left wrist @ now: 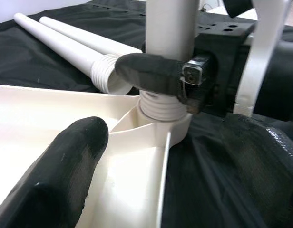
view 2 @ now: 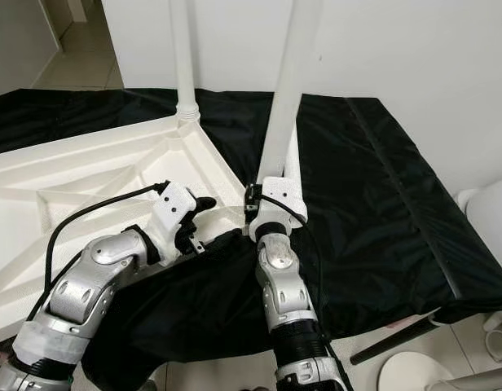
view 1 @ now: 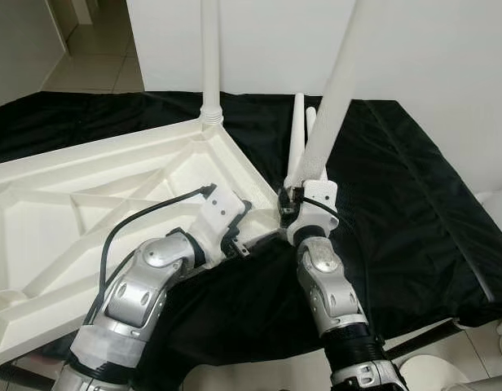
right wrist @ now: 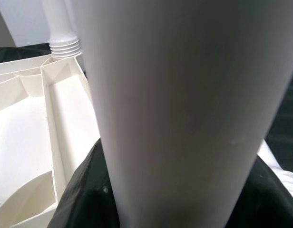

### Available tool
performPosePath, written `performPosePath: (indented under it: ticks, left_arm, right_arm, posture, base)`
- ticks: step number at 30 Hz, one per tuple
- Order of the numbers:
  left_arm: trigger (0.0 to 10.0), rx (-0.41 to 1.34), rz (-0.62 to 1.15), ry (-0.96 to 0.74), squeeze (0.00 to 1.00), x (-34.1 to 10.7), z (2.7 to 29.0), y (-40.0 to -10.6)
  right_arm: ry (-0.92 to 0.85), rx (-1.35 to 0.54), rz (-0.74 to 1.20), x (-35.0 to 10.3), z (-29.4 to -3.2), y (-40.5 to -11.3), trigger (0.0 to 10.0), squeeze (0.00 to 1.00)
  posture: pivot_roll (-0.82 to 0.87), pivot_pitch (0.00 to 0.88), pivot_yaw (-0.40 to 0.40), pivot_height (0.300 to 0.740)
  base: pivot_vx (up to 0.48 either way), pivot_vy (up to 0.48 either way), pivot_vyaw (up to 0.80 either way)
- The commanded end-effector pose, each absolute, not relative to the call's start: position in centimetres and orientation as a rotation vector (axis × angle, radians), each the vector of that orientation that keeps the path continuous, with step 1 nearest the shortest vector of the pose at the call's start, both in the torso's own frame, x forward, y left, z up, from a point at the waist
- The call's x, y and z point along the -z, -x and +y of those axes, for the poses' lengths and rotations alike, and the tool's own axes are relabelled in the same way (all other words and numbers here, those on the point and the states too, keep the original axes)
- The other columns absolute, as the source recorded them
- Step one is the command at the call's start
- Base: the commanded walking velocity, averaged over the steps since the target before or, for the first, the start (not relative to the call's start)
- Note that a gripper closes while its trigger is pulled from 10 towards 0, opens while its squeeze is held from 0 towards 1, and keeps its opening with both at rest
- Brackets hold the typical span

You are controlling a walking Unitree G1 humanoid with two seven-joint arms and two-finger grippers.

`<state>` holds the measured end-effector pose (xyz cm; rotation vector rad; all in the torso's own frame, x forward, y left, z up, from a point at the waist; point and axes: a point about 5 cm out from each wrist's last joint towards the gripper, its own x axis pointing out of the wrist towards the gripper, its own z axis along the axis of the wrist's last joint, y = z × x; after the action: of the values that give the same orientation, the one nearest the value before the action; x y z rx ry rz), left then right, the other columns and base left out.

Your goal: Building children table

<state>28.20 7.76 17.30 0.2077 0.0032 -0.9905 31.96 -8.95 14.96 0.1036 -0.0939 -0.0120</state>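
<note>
On the black-draped surface the white tabletop lies underside up, ribbed, its right corner near centre. Far corner: one leg stands upright in its threaded socket. Near corner: second leg tilted, leaning rightward as it rises, threaded end sitting at the socket. Right tool grasping this leg low down, one black finger across it just above the threads. Left tool at the tabletop's near edge beside that corner, released, fingers apart, one finger over the inner rib, nothing held. Two spare legs lie side by side on the cloth, far of the corner, touching. Right of the corner, open black cloth up to the surface's right edge; white wall close behind.
</note>
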Motion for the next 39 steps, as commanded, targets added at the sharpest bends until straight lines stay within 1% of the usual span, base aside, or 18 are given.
performPosePath:
  ticks: [1,8,9,10,14,23,24,26,27,34,39]
  left_arm:
    - [10.0,0.986,0.007,-0.202,0.00,-17.2,7.5,-27.9]
    - [10.0,0.985,0.007,-0.202,0.00,-17.2,7.5,-28.0]
    - [10.0,0.985,0.006,-0.201,0.00,-17.2,7.5,-28.0]
    - [10.0,0.986,0.006,-0.200,0.00,-17.2,7.4,-27.9]
    - [10.0,0.987,0.004,-0.201,0.00,-17.2,7.4,-27.9]
    - [10.0,0.979,0.006,-0.208,0.00,-17.1,7.6,-28.0]
    - [10.0,0.962,0.010,-0.212,0.00,-17.0,7.8,-28.2]
    - [10.0,0.950,0.013,-0.215,0.00,-17.0,7.9,-28.4]
    - [10.0,0.926,0.019,-0.227,0.00,-16.8,8.1,-28.7]
    - [10.0,0.808,0.081,-0.300,0.00,-15.8,9.7,-30.1]
    - [10.0,0.766,0.097,-0.311,0.00,-15.6,10.3,-30.5]
  right_arm:
    - [-0.152,0.061,-0.063,-14.5,-8.7,-31.6,10.0,0.00]
    - [-0.145,0.068,-0.059,-14.6,-8.6,-31.5,10.0,0.00]
    - [-0.160,0.041,-0.077,-14.9,-8.5,-31.5,10.0,0.00]
    - [-0.183,0.012,-0.106,-15.3,-8.4,-31.4,10.0,1.00]
    - [-0.197,-0.015,-0.162,-16.1,-8.5,-31.1,10.0,1.00]
    - [-0.207,-0.039,-0.182,-15.7,-9.6,-30.0,10.0,1.00]
    - [-0.198,-0.046,-0.179,-15.4,-9.9,-29.6,10.0,0.94]
    - [-0.191,-0.052,-0.177,-15.2,-10.1,-29.3,10.0,0.94]
    - [-0.188,-0.069,-0.177,-14.9,-10.3,-28.9,10.0,0.00]
    - [-0.165,-0.126,-0.190,-14.2,-12.0,-26.5,10.0,0.00]
    - [-0.180,-0.145,-0.187,-14.1,-12.6,-25.7,10.0,0.00]
  posture:
    - [0.03,0.087,-0.039,0.740]
    - [0.03,0.086,-0.043,0.740]
    - [0.03,0.086,-0.043,0.740]
    - [0.03,0.080,-0.046,0.740]
    - [0.03,0.080,-0.046,0.740]
    - [0.03,0.071,-0.049,0.740]
    - [0.02,0.072,-0.049,0.740]
    - [0.02,0.072,-0.049,0.740]
    - [0.02,0.069,-0.051,0.740]
    - [0.01,0.063,-0.046,0.740]
    - [0.01,0.063,-0.046,0.740]
  base:
    - [0.000,0.000,0.00]
    - [0.000,0.000,0.00]
    - [0.000,0.000,0.00]
    - [0.000,0.000,0.00]
    - [0.000,0.000,0.00]
    - [0.000,0.000,0.00]
    - [0.000,0.000,0.00]
    - [0.000,0.000,0.00]
    - [0.000,0.000,0.00]
    - [0.000,0.000,0.00]
    - [0.000,0.000,0.00]
